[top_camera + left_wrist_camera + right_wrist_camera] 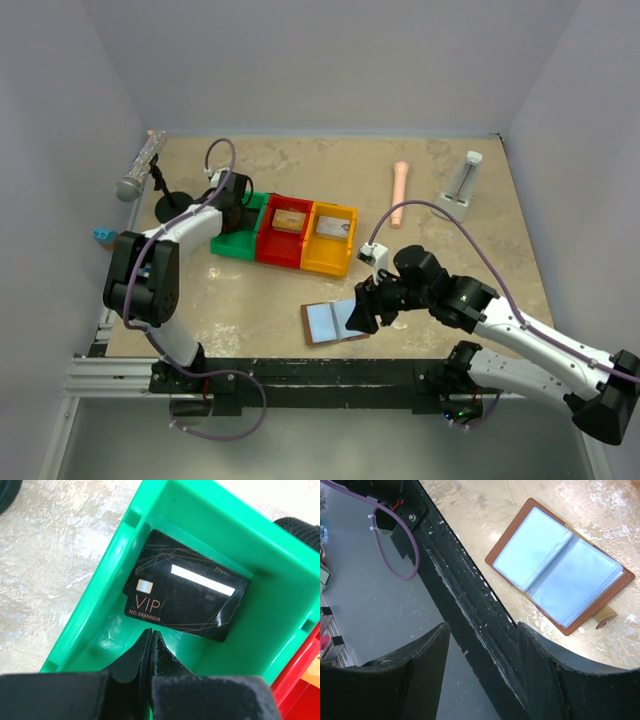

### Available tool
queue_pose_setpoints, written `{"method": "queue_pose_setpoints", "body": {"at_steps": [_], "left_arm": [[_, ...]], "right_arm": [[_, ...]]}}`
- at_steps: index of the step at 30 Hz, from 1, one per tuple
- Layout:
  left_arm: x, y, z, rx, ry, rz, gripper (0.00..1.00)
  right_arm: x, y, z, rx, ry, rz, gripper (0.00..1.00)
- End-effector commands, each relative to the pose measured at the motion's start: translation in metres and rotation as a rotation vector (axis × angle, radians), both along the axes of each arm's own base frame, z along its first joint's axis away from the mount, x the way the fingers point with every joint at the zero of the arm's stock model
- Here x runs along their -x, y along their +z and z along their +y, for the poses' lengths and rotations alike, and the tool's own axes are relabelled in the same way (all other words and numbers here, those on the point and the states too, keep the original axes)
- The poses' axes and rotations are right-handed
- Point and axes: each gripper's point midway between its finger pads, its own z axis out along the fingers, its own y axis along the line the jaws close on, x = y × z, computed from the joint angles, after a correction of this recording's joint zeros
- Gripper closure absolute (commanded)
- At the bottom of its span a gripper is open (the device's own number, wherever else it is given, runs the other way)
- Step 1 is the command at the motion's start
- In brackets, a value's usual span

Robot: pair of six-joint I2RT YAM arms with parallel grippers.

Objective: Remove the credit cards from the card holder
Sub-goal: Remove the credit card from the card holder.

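Note:
The card holder [333, 322] lies open on the table near the front edge, brown rim, pale blue-grey sleeves; it also shows in the right wrist view [559, 566]. My right gripper [362, 315] hovers at its right end, open and empty; in its own view [482, 630] it is over the black table edge. A black VIP card [187, 585] lies flat in the green bin [105, 575]. My left gripper [150, 632] is shut and empty just above that bin [232, 243]. Cards lie in the red bin [289, 219] and the yellow bin [333, 227].
A pink cylinder [400, 192] and a white and grey device lie at the back right. A microphone on a black stand [148, 170] and a small blue block [103, 236] sit at the left. The black frame rail [465, 605] runs along the front edge.

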Motion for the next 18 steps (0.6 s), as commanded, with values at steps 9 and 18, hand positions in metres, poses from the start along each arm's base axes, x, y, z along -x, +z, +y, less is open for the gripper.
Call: {"method": "queue_pose_setpoints", "body": {"at_steps": [9, 18], "left_arm": [[-0.014, 0.003, -0.007, -0.016, -0.032, 0.043, 1.00], [0.004, 0.006, -0.003, 0.012, 0.008, -0.005, 1.00]], "right_arm": [[-0.006, 0.017, 0.003, -0.026, -0.003, -0.047, 0.39], [-0.005, 0.017, 0.006, -0.039, 0.002, -0.034, 0.40]]}}
